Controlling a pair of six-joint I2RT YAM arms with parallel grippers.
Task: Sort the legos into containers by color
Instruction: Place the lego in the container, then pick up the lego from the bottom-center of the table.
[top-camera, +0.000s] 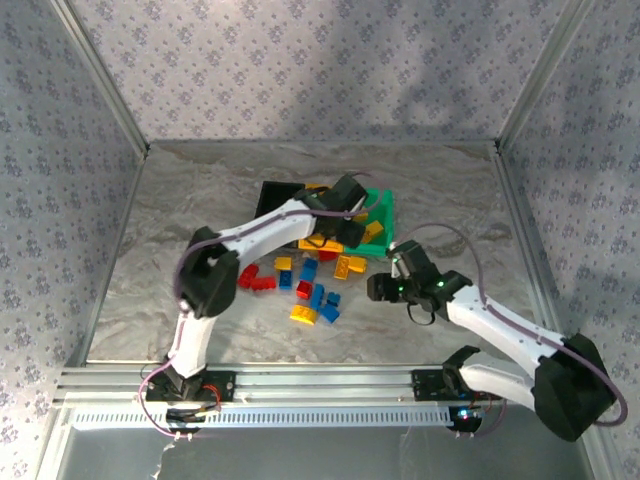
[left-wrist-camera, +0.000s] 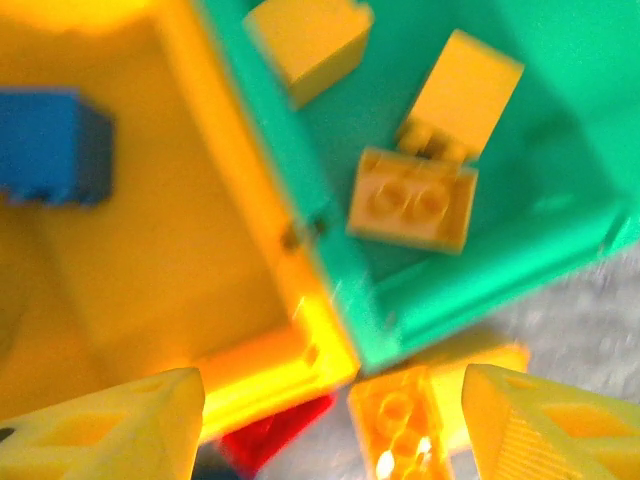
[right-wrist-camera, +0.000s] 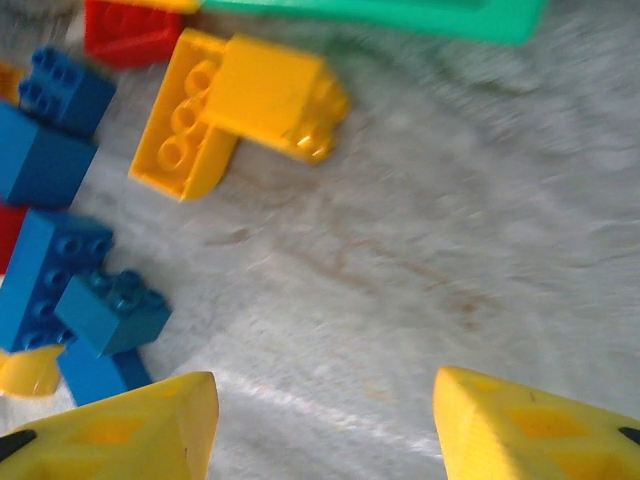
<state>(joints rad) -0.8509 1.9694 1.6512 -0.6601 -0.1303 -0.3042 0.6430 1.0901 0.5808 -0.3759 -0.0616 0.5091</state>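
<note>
- surface (top-camera: 200, 200): three bins stand in a row just beyond its centre. the loose legos (top-camera: 310, 290) lie clustered at the centre, on the bins' near side.
- bins, three: black bin (top-camera: 270, 195), yellow-orange bin (left-wrist-camera: 130, 260) and green bin (left-wrist-camera: 560, 150), the last two touching. the green bin holds three yellow bricks (left-wrist-camera: 412, 205) and the yellow-orange bin one blue brick (left-wrist-camera: 50, 145). what the black bin holds i cannot tell.
- left hand (left-wrist-camera: 330, 385): fingers apart, empty, over the near corners of the yellow-orange and green bins.
- right hand (right-wrist-camera: 325, 395): fingers apart, empty, low over bare surface at the cluster's right side. sorting looks midway; the next move, i judge, is to shift left, straddle one brick and close.
- loose pieces near the right hand: five blue pieces (right-wrist-camera: 50, 275), a yellow pair (right-wrist-camera: 240, 100) pressed together, and one red brick (right-wrist-camera: 125, 30) beside the yellow-orange bin's wall.
</note>
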